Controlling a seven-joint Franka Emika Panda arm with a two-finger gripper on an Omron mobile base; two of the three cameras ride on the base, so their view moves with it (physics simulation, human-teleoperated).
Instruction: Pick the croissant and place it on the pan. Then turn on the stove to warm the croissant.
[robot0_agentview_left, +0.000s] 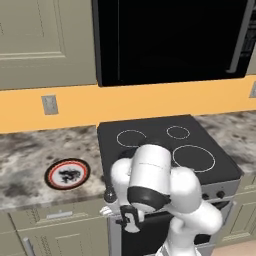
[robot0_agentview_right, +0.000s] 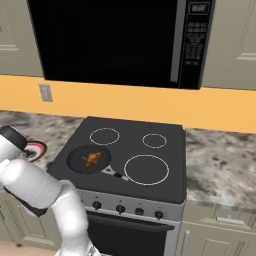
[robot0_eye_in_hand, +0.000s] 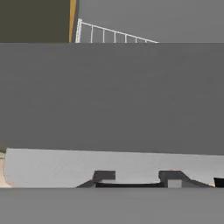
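I see the croissant (robot0_agentview_right: 93, 159) lying in the pan (robot0_agentview_right: 80, 162), which sits on the near-left burner of the stove (robot0_agentview_right: 165, 185), its handle pointing right toward the large near-right ring. My arm is folded low at the stove's near-left corner, and the gripper (robot0_agentview_left: 129, 220) hangs in front of the silver knob panel, below the cooktop edge and well apart from the croissant, which lies up and beyond it on the glass. In the hand view the gripper (robot0_eye_in_hand: 135, 177) points at the grey stove front with its two fingertips (robot0_eye_in_hand: 104, 176) close to the panel; it is open, but I cannot make out what, if anything, sits between the tips. A red-rimmed plate (robot0_agentview_left: 67, 174) rests on the counter (robot0_agentview_left: 30, 160) left of the stove. The microwave (robot0_agentview_right: 115, 40) hangs above.
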